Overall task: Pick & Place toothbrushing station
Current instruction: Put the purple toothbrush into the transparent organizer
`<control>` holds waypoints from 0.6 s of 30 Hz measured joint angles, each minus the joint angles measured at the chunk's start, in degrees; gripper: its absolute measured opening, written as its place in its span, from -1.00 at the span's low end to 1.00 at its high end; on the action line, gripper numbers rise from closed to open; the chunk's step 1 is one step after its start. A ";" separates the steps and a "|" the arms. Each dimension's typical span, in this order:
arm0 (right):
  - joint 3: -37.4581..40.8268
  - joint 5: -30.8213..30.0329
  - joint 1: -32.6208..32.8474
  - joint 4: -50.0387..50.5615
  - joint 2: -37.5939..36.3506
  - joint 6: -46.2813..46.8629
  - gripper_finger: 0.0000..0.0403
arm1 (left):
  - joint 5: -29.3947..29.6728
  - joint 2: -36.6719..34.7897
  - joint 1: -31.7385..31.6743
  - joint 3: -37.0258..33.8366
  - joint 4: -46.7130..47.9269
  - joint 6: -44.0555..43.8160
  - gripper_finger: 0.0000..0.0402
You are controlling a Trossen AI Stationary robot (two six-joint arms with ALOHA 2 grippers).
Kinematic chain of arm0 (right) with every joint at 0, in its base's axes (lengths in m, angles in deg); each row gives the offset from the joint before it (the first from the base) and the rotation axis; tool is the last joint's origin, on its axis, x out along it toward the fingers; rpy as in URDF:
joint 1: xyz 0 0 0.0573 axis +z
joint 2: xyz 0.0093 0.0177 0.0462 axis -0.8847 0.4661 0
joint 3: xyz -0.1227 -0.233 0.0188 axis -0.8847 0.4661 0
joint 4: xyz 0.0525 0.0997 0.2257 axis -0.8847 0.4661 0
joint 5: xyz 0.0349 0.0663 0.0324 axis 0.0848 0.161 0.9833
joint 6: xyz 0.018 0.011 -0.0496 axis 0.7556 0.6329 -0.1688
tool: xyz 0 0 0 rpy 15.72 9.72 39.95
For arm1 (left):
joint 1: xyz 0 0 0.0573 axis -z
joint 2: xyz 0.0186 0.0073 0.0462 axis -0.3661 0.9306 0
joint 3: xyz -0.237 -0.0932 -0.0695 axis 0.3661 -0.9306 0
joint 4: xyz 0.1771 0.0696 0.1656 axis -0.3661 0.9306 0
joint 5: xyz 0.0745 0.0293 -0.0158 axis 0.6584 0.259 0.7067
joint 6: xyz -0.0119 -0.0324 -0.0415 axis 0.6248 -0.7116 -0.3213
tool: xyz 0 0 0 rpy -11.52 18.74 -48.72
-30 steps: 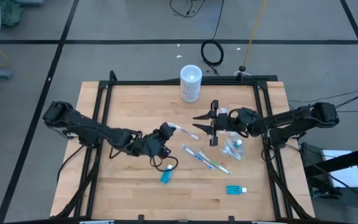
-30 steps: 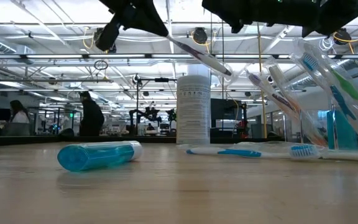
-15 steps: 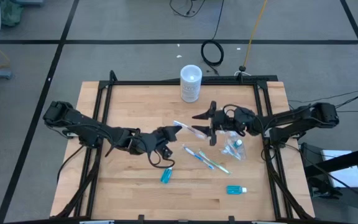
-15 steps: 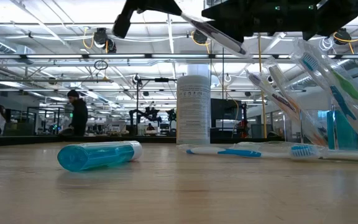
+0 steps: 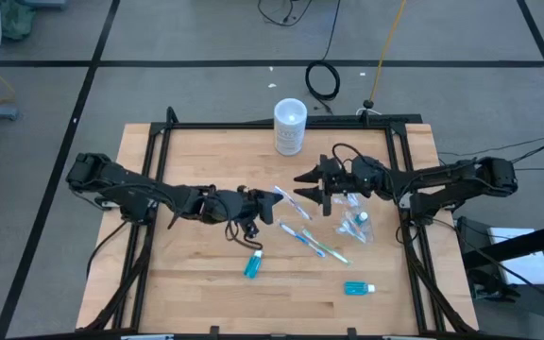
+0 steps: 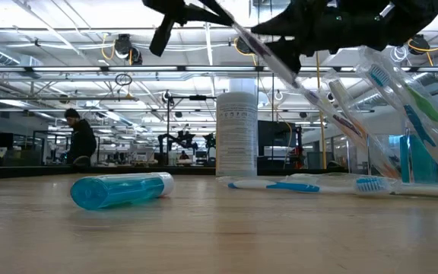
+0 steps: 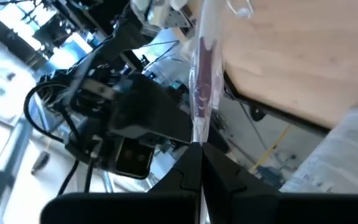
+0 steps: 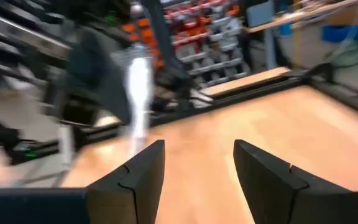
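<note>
My left gripper (image 5: 268,200) is above the table's middle, shut on a pale toothbrush (image 5: 286,195) with a pink accent. The brush points toward my right gripper (image 5: 302,185), which stands open just beyond its free end; in the right wrist view the brush (image 8: 138,87) is ahead of the open fingers, not between them. A clear cup (image 5: 355,225) with several toothbrushes (image 6: 401,106) is right of centre. Two toothbrushes (image 5: 310,241) and two teal tubes (image 5: 251,267) (image 5: 358,287) lie flat on the wood. My left gripper pinches the toothbrush's handle (image 7: 199,134) near one end, between its two shut fingers. The fingers come nearly level from the table's left, and the brush runs on ahead of them. It is lifted clear of the table and slants down toward the right (image 6: 268,53).
A frosted cylindrical container (image 5: 290,126) with a white lid stands at the far edge, middle. A black frame (image 5: 253,124) runs around the wooden table top. Bare wood lies at the near left. A person (image 6: 78,141) is in the room far behind.
My left gripper has carried the toothbrush toward the table's right and a little up, rolling its wrist; the brush now slants more steeply, its free end close to my right gripper. My right gripper has rolled and shifted slightly toward the brush.
</note>
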 joint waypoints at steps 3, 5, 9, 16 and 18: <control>0.00 2.57 -0.16 -3.28 -0.04 2.76 -0.07 | -1.45 0.00 -1.50 0.00 -0.03 2.94 -0.97; 0.00 2.65 -0.16 -3.72 -0.09 2.93 -0.07 | -1.55 0.00 -2.27 0.00 -0.41 4.87 -0.97; 0.00 2.55 -0.16 -3.00 0.07 2.89 -0.07 | -5.90 0.29 -4.04 0.00 -3.57 7.38 -0.98; 0.00 2.46 -0.47 -3.36 1.73 2.55 -0.07 | -12.35 0.58 -6.04 0.00 -6.49 10.89 -0.99; 0.00 2.44 -0.47 -3.68 1.73 1.43 -0.08 | -12.62 0.63 -6.55 0.00 -6.96 10.94 -0.97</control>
